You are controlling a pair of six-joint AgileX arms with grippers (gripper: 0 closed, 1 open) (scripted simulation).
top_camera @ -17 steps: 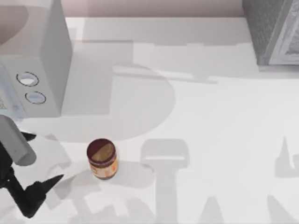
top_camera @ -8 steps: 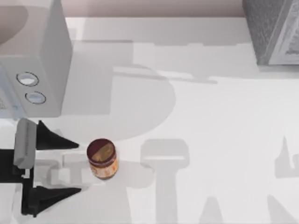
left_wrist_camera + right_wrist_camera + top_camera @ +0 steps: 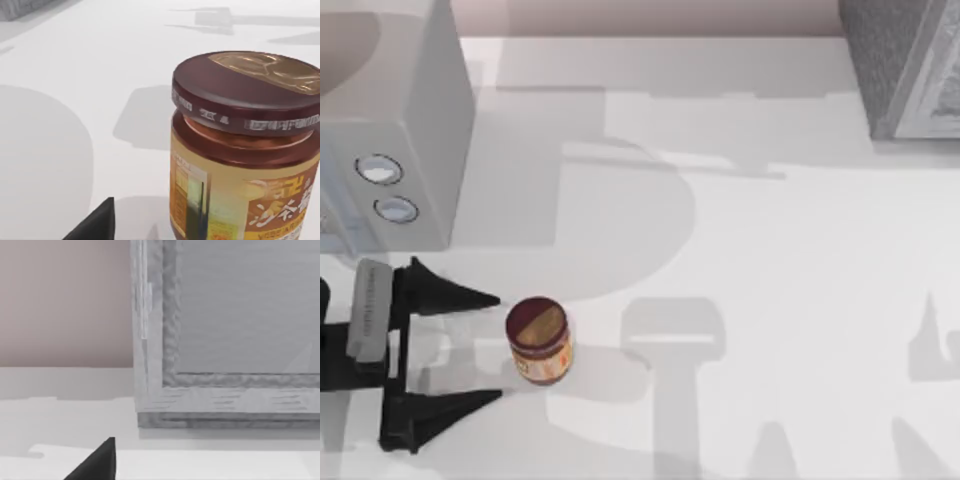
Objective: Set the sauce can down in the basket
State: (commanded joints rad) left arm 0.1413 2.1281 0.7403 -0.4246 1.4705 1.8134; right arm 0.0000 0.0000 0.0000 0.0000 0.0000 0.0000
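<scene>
Dark-red lid up, the sauce can stands just beside the left gripper, fingers spread; advance level, straddle the label, then close gently.

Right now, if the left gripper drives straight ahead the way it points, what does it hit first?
Probably the sauce can. The left gripper has its jaws open and points toward the top view's right, with the can just ahead, roughly centred between them. Height match is unclear.
</scene>
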